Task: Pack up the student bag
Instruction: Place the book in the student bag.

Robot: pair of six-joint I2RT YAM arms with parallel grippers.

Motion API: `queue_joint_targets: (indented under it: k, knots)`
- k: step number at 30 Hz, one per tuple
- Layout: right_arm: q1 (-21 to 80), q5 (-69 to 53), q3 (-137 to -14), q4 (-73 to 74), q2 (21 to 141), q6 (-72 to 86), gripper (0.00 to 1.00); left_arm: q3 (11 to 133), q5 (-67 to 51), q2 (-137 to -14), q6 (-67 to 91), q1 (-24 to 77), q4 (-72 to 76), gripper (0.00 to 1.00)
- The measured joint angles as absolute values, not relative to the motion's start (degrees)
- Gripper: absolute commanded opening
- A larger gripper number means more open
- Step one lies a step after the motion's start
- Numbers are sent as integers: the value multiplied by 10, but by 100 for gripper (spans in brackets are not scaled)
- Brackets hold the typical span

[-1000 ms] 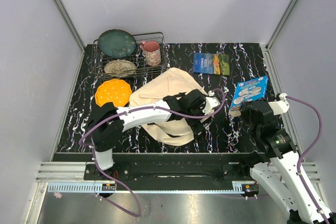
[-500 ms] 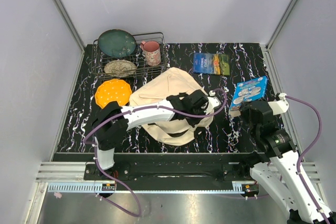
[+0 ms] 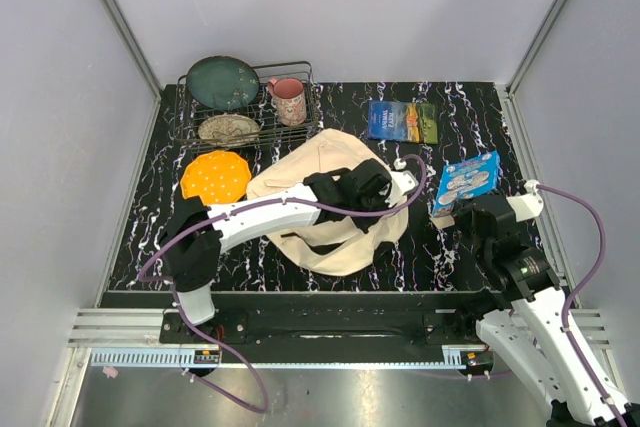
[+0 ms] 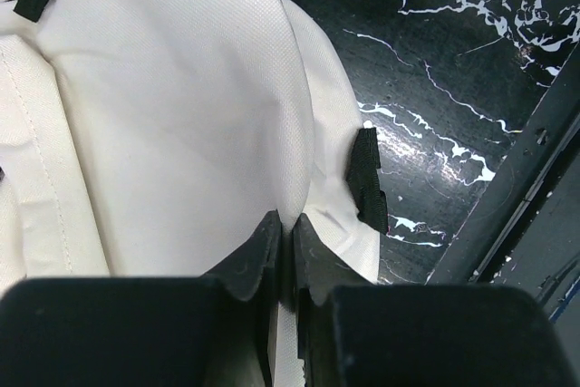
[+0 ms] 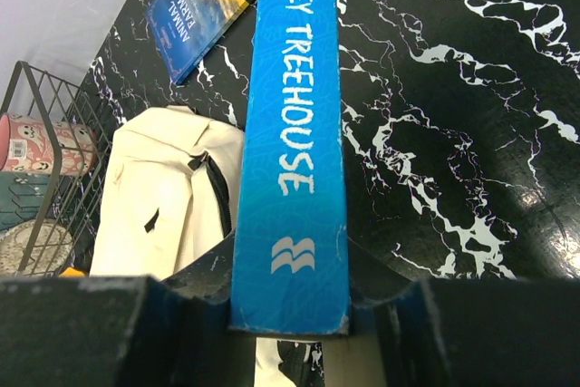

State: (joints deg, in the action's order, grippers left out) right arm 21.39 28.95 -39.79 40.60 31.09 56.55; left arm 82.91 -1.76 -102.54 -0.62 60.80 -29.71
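The cream student bag [image 3: 325, 209] lies in the middle of the black marbled table, and it also fills the left wrist view [image 4: 172, 115]. My left gripper [image 3: 385, 209] is over the bag's right side, shut on a fold of the bag's canvas [image 4: 288, 224]; a short black strap tab [image 4: 367, 178] sticks out beside it. My right gripper [image 3: 452, 215] is right of the bag, shut on a blue book [image 3: 466, 181] held up off the table. In the right wrist view the book's spine [image 5: 294, 142] reads "STOREY TREEHOUSE" and the bag [image 5: 172, 197] lies to the left.
A second book, blue with a picture cover [image 3: 402, 121], lies flat at the back of the table. At the back left a wire rack [image 3: 190, 122] holds a dark green plate [image 3: 222, 82], a pink mug [image 3: 289, 100] and a speckled dish [image 3: 229, 129]. An orange plate [image 3: 215, 176] lies left of the bag.
My left gripper has closed on the bag's canvas and shifted slightly back. My right gripper has kept holding the blue book in about the same place.
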Motion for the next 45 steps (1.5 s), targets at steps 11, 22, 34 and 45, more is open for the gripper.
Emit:
queue_joint_targets:
  k: [11,22,34,45]
  knots:
    - [214,288,-396,406,312,566,10,829,-51,-1021,-4,596,-298,0]
    - [214,256,-396,406,315,555,7,828,-61,-1004,1,570,-293,0]
    - [214,57,-411,428,260,478,4,837,-61,-920,29,430,-279,0]
    - [214,-219,-403,313,337,491,0,875,-57,-891,40,437,-288,0]
